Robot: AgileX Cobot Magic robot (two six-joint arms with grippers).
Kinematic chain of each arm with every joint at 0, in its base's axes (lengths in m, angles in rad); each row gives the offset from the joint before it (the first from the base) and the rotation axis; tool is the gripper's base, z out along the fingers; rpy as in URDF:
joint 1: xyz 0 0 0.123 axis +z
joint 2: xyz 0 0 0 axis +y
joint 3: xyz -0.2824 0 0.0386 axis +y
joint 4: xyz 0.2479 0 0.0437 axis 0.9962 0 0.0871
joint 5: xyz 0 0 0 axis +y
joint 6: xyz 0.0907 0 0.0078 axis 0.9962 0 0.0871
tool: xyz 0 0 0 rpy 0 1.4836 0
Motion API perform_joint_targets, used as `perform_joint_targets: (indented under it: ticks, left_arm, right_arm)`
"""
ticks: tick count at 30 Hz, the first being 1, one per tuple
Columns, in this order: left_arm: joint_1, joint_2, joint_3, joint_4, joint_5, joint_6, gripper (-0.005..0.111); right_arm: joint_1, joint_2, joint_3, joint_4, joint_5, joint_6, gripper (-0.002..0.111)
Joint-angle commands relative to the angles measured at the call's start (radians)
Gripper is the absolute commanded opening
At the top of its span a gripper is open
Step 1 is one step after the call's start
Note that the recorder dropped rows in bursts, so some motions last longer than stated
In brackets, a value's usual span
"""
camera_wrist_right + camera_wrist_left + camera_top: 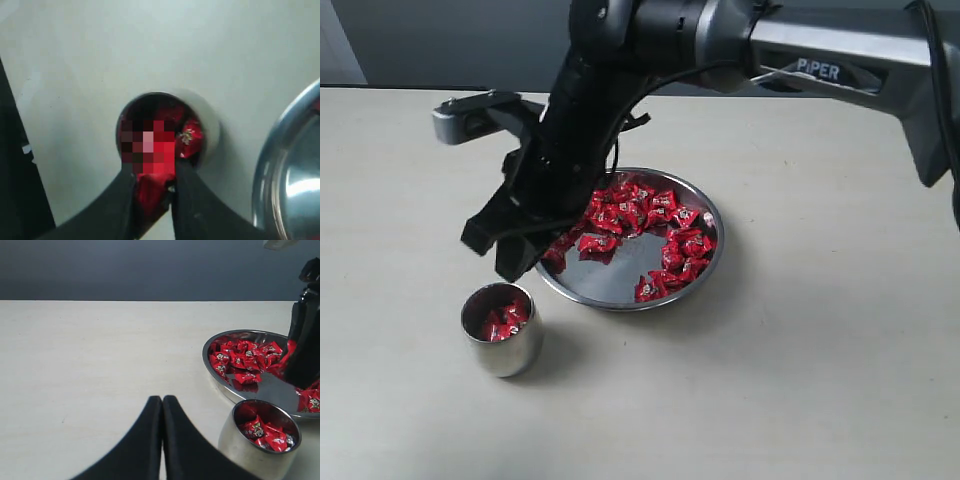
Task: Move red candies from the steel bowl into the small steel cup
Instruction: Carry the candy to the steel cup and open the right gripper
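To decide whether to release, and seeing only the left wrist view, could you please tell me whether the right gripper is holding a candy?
Observer: Yes. The right wrist view shows one red candy pinched in the right gripper.
Operator: Thank you. Is it lined up with the cup?
Observer: It looks so. In the exterior view the gripper tip hangs just above the cup, not inside it, and the right wrist view shows the cup's mouth directly beyond the fingertips.
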State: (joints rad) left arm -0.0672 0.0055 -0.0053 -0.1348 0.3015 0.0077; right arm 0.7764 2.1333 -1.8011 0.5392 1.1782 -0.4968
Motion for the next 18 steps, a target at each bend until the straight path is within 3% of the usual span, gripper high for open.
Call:
perform_joint_targets:
  ticks: [1, 5, 11, 18]
  left_arm:
    - [0.005, -0.005, 0.005, 0.001, -0.010, 0.000, 0.000]
    - [0.005, -0.005, 0.005, 0.001, -0.010, 0.000, 0.000]
    - [0.005, -0.005, 0.005, 0.001, -0.010, 0.000, 0.000]
    - [0.005, -0.005, 0.005, 0.001, -0.010, 0.000, 0.000]
  right_arm:
    - [0.063, -0.003, 0.001, -0.077, -0.033, -0.027, -0.001]
    - [0.083, 0.015, 0.001, -0.112, -0.041, -0.025, -0.001]
    - [0.083, 0.038, 0.001, -0.112, -0.041, -0.025, 0.037]
    - [0.083, 0.038, 0.001, -0.124, -0.041, -0.025, 0.039]
